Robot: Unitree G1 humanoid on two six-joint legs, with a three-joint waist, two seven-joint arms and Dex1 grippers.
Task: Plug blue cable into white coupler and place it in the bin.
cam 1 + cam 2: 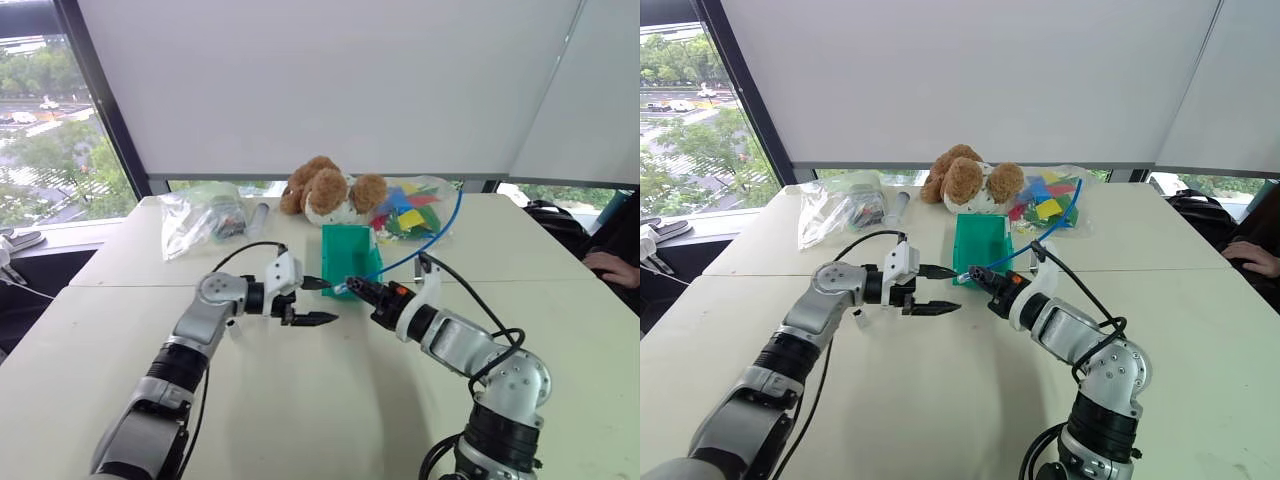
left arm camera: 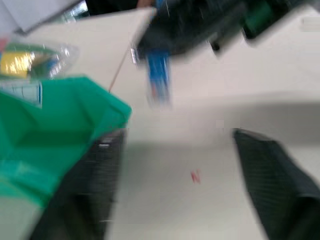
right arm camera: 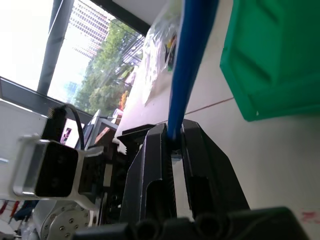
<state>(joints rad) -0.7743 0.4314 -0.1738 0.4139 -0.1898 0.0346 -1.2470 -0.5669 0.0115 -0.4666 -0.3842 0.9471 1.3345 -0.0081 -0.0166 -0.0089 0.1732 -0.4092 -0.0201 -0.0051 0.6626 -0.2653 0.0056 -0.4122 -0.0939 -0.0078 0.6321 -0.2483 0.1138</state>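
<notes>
The right tool is clamped on the blue cable just before the bin; the left tool, spread apart, faces it.

You saw a pale cream table, crossed by a seam running side to side. On it, at the middle, stood the teal bin. Behind the bin lay a brown-and-white plush toy, with a clear bag of coloured pieces just beside it and a second clear bag toward the far left
</notes>
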